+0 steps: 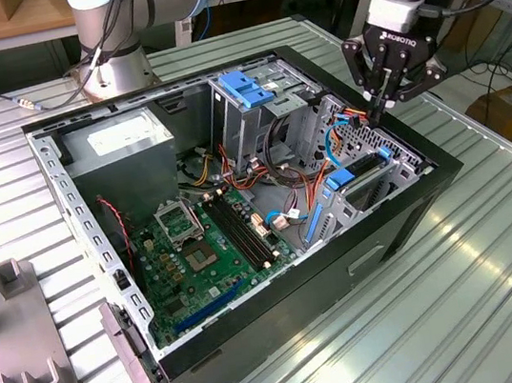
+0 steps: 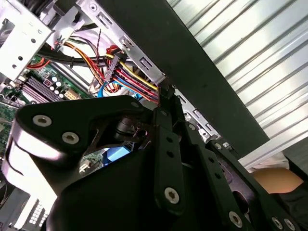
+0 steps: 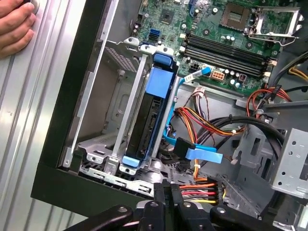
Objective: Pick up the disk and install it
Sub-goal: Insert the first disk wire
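Exterior view: my gripper (image 1: pixel 380 112) hangs over the corner of the open computer case (image 1: pixel 286 327) at the exterior view's right. My fingers are pressed together at their tips with nothing between them. The disk (image 1: pixel 361 169) sits just below me in the drive bay in that corner of the case, its blue frame showing around the dark slab. I am close above it but not touching it. Further into the case stands the tall metal cage with a blue clip (image 1: pixel 246 89) on top, and the motherboard (image 1: pixel 202 248) lies on the case floor. The case rests on a ribbed metal table (image 1: pixel 475 303), and a grey fixture (image 1: pixel 24 347) stands at the exterior view's left.

In the second wrist view, my black finger links run up to tips that meet (image 2: pixel 161 94) just in front of a bundle of coloured wires (image 2: pixel 126 73). The black case wall and the ribbed table lie beyond them.

In the first wrist view, the disk (image 3: pixel 148 120) stands on edge between the metal rails of its bay, close to the case wall, with a blue tab at each end. My closed fingers (image 3: pixel 159 208) are near its end, apart from it, just beside red, orange and yellow wires. A flat blue connector (image 3: pixel 202 155) lies beside the bay. A person's hand (image 3: pixel 14 26) rests on the table outside the case.
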Tool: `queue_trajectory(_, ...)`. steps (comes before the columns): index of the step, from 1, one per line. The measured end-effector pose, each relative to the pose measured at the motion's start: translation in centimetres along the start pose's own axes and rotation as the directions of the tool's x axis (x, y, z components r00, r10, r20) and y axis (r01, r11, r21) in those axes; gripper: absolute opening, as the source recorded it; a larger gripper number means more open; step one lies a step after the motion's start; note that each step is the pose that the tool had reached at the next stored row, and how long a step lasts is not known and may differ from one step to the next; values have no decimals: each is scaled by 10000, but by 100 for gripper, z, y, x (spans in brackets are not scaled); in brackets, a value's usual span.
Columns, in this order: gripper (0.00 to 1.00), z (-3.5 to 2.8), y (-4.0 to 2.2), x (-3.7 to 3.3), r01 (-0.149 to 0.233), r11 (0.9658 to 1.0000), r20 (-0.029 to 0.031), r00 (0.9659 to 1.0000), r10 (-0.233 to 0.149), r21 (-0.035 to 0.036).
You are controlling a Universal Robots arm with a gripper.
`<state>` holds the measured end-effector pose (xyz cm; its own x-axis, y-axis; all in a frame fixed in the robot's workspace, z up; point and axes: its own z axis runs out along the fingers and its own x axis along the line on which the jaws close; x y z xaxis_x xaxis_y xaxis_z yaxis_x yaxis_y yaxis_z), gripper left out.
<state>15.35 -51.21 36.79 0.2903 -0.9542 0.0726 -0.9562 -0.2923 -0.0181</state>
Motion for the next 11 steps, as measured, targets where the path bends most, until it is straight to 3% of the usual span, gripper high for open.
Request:
queue_trajectory(6, 16, 10, 21, 38, -133, 9999, -3, 9999, 133, -10)
queue_trajectory(9, 16, 7, 103, 15, -141, 9999, -4, 9999, 141, -11)
queue_trajectory(11, 16, 8, 127, 8, -194, 9998, -5, 9998, 194, -14)
